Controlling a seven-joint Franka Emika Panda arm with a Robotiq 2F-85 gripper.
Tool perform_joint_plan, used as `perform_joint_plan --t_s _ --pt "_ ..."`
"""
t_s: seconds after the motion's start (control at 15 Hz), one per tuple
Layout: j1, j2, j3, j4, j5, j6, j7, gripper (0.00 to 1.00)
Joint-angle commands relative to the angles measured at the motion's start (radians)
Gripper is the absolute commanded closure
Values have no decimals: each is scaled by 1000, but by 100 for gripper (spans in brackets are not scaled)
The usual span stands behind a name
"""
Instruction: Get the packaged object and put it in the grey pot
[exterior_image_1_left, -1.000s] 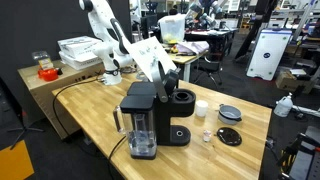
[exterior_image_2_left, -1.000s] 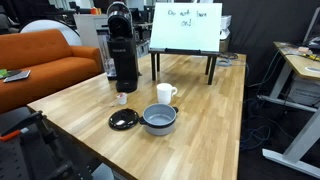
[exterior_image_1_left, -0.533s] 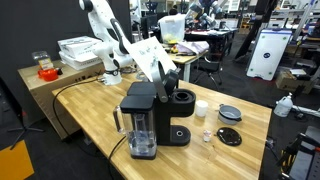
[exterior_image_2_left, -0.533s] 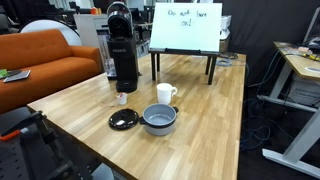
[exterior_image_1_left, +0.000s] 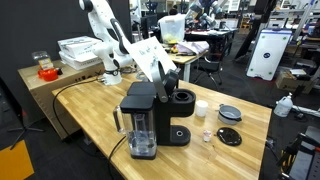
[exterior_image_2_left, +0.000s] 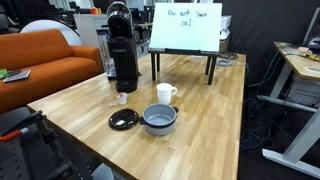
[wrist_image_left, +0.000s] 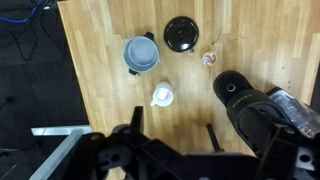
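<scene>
The packaged object (wrist_image_left: 210, 59) is a tiny pale packet lying on the wooden table between the black disc (wrist_image_left: 181, 33) and the coffee machine (wrist_image_left: 250, 105). It also shows in both exterior views (exterior_image_1_left: 207, 136) (exterior_image_2_left: 121, 98). The grey pot (wrist_image_left: 142, 54) (exterior_image_1_left: 229, 114) (exterior_image_2_left: 159, 119) stands upright next to the white cup (wrist_image_left: 161, 96). My gripper (wrist_image_left: 175, 128) is open and empty, high above the table and well apart from the packet. In an exterior view it hangs at the top right.
The black coffee machine (exterior_image_1_left: 150, 115) (exterior_image_2_left: 123, 50) stands close to the packet. A black disc (exterior_image_2_left: 124, 120) and a white cup (exterior_image_2_left: 164, 94) sit near the pot. A whiteboard on a stand (exterior_image_2_left: 185, 28) is at the table's far end.
</scene>
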Motion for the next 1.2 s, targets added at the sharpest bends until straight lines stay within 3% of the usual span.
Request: perform_joint_plan --t_s 0.0,0.47,1.13 --pt "23 13 -19 -9 47 67 -47 0" --pt "25 139 -11 -41 18 132 -104 0" --pt "24 121 -11 -40 39 120 -75 0"
